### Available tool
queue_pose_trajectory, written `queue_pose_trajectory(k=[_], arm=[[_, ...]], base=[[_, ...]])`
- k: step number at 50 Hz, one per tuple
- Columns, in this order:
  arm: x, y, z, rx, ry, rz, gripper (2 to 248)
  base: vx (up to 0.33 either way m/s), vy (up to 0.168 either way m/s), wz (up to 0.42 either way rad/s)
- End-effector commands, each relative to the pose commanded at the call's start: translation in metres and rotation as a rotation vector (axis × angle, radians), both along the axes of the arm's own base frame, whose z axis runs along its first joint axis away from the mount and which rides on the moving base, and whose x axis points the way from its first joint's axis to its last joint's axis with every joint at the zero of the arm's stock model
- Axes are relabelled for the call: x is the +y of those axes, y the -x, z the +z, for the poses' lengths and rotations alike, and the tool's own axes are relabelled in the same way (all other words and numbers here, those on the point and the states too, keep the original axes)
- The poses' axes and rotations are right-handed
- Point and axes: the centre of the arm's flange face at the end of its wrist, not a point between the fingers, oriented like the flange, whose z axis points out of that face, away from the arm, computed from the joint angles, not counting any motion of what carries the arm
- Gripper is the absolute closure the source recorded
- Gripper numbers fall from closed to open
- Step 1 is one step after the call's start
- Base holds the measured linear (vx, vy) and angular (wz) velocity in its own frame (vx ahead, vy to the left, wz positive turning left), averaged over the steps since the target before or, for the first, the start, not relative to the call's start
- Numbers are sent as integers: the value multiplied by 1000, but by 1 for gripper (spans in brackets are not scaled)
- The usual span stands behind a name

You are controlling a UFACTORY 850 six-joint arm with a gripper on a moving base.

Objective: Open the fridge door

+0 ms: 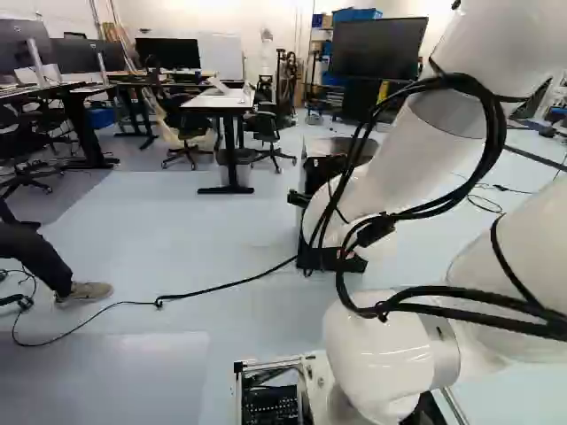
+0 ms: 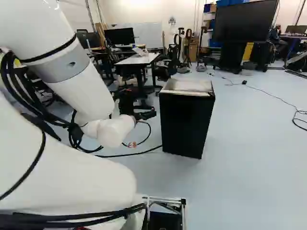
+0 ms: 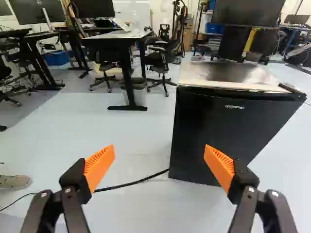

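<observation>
Two orange-padded fingers point(image 3: 100, 166) of the gripper point(image 2: 150, 111) observed parted and released; black fridge point(image 3: 221, 75), door point(image 3: 214, 133) closed, stands on the floor point(image 3: 121, 131) ahead of them, offset to one side.

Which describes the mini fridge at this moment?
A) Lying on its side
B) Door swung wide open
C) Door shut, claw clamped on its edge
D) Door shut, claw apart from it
D: the fridge stands upright with its door closed, and the claw is spread open with nothing between its pads.
</observation>
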Motion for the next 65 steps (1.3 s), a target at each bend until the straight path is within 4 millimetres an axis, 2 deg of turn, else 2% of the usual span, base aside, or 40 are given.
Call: queue_pose_trajectory(k=[25, 65], arm=[[0, -4, 1, 2, 0, 0, 3], [11, -38, 4, 15, -20, -5, 3]], base=[[0, 0, 0], [0, 0, 0]])
